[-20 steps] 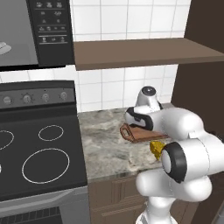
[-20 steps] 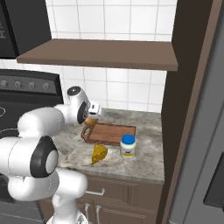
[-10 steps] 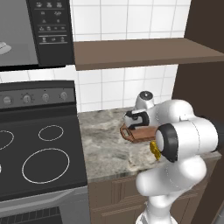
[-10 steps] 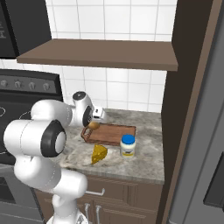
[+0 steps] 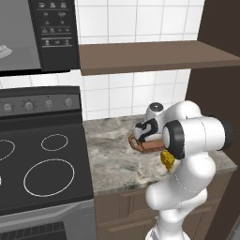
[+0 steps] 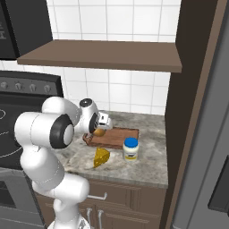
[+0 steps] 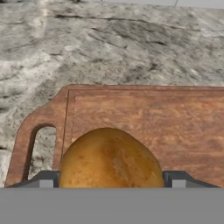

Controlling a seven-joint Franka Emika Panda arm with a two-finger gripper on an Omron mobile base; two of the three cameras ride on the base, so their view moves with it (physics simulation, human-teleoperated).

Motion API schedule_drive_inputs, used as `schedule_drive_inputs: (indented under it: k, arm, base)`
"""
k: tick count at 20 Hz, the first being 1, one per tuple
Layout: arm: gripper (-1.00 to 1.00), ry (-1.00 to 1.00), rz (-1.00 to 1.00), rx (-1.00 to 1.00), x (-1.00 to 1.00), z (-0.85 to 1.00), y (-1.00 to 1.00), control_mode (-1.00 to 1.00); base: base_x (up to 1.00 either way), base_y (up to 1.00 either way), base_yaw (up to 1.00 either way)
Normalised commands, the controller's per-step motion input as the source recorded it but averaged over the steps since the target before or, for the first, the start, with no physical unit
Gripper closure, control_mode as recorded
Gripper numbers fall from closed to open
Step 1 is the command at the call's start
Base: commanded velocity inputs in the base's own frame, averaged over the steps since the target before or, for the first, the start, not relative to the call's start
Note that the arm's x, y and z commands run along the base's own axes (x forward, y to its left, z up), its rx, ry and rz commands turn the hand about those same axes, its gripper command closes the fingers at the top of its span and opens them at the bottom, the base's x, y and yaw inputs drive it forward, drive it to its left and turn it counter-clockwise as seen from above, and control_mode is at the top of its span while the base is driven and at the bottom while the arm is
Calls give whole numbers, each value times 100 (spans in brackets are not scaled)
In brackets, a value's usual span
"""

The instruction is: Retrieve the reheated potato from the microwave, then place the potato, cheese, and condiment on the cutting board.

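My gripper is shut on the golden-brown potato, low over the handle end of the reddish-brown cutting board. The hand view has the potato between the dark finger tips, with the cutting board and its handle loop beneath. On the counter in front of the board lie the yellow cheese wedge and the blue-lidded condiment jar. The left base view shows the gripper over the board, the cheese partly behind my arm, and the microwave up left.
A black stove lies left of the stone counter. A wooden shelf hangs above the board. A tall dark cabinet wall closes off the counter on the right.
The hand has come down a little toward the board's handle end, still carrying the potato, and the elbow has swung up and across. Cheese, jar and board have not moved.
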Motion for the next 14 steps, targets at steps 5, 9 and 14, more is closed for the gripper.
schedule_drive_inputs:
  k: [5,9,14]
  arm:
    - [100,0,0,0,9,-30,-10,-100]
    - [100,0,0,0,16,-31,-2,-100]
    - [-100,0,0,0,6,-41,0,-100]
  base:
    - [0,0,0]
    - [0,0,0]
    - [0,0,0]
